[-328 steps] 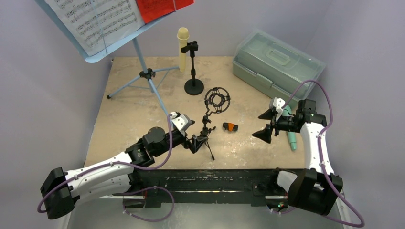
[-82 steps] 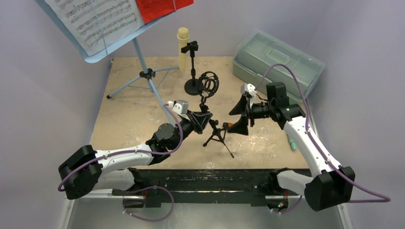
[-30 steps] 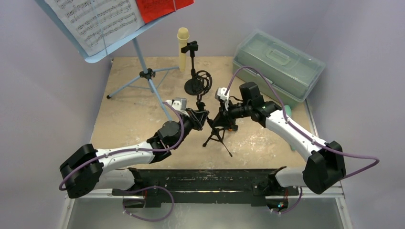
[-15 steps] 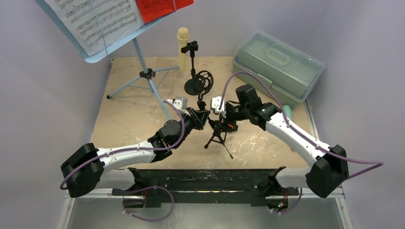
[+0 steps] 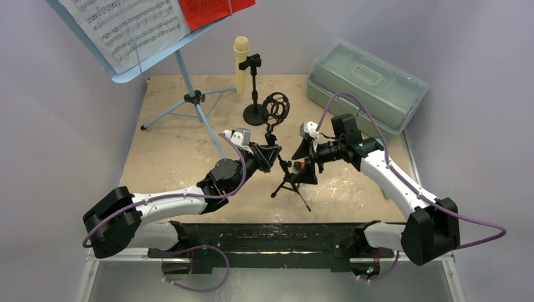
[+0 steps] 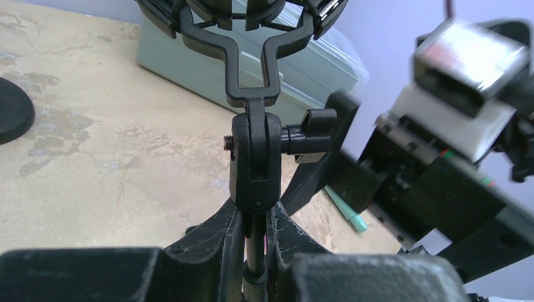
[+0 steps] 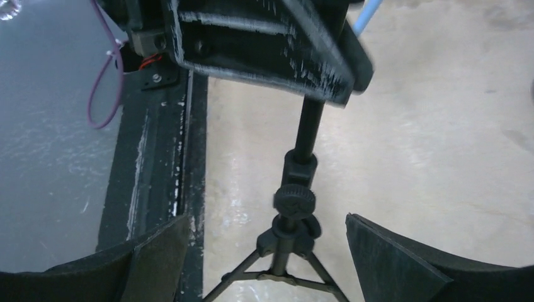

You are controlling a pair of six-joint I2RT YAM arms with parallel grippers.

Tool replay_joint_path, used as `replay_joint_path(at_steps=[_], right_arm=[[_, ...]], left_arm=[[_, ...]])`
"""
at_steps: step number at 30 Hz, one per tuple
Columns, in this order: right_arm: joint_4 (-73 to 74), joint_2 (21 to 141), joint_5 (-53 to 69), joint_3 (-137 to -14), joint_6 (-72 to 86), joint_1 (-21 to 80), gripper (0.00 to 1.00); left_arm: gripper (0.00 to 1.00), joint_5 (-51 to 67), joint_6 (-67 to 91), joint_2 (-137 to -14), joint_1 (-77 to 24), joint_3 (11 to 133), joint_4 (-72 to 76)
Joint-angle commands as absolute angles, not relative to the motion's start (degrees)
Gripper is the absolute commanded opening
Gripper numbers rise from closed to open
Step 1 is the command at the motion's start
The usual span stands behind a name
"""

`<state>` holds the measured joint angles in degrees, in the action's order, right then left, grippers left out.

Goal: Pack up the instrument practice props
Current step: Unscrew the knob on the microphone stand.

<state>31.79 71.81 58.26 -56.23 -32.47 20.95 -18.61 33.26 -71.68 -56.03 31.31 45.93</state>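
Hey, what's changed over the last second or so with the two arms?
The right gripper let go of the black tripod mic holder, opened wide and drew back rightward. The left gripper stays clamped on its stem. The music stand, cream microphone and case haven't moved.

Top view overhead; both wrist views close on mic holder [image 6: 253, 157].

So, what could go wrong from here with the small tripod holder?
Only the left claw pinches the holder, on its thin stem. The right claw stands open, so the holder may swivel or slip. Its ring top is near the stand with the cream mic and might knock it over.
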Motion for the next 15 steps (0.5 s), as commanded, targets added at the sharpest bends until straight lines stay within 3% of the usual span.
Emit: replay_joint_path(at_steps=[1,6,15], right_arm=[[18.56,71.33,63.0,-47.93,-23.8,21.42,0.97],[7.89,70.79,57.71,-42.74,-21.54,23.48,0.93],[0.21,72.95,58.06,-43.22,-15.94,24.64,0.76]], left_arm=[[0.0,-16.17,33.12,-71.89,-56.4,31.12,54.54],[0.0,-15.67,32.97,-71.74,-56.43,31.04,54.73],[0.0,-15.56,33.46,-71.79,-56.52,30.81,55.08]])
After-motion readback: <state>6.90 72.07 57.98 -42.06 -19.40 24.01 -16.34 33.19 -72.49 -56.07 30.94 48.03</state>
